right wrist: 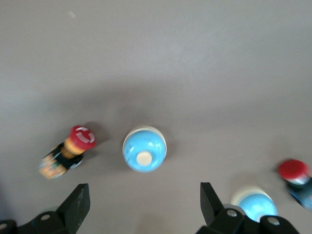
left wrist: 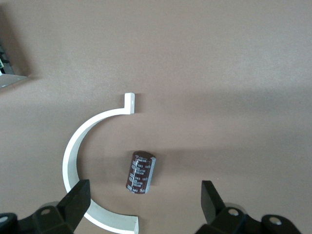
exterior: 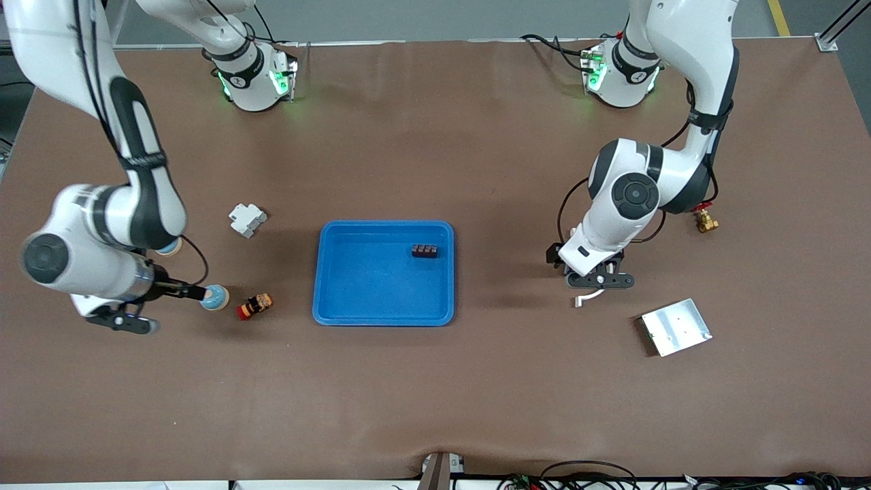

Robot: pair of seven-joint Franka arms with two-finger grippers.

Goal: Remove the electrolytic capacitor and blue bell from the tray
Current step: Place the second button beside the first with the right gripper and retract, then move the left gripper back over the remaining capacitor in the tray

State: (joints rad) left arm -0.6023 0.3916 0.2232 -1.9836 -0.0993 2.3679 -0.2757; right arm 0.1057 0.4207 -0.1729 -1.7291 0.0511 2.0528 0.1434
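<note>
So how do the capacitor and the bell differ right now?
The capacitor is a dark brown cylinder lying on its side; the bell is a light blue dome standing upright. The capacitor lies inside a white curved bracket; the bell sits beside a red-capped button. Both rest on the table, ungripped.

glossy blue bell (right wrist: 144, 148), matt brown table covering (exterior: 435, 395), brushed metal plate (exterior: 676, 327)

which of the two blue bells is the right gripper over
The blue bell centred between the fingers of the open right gripper; the other bell sits outside them, partly hidden by one finger.
</note>
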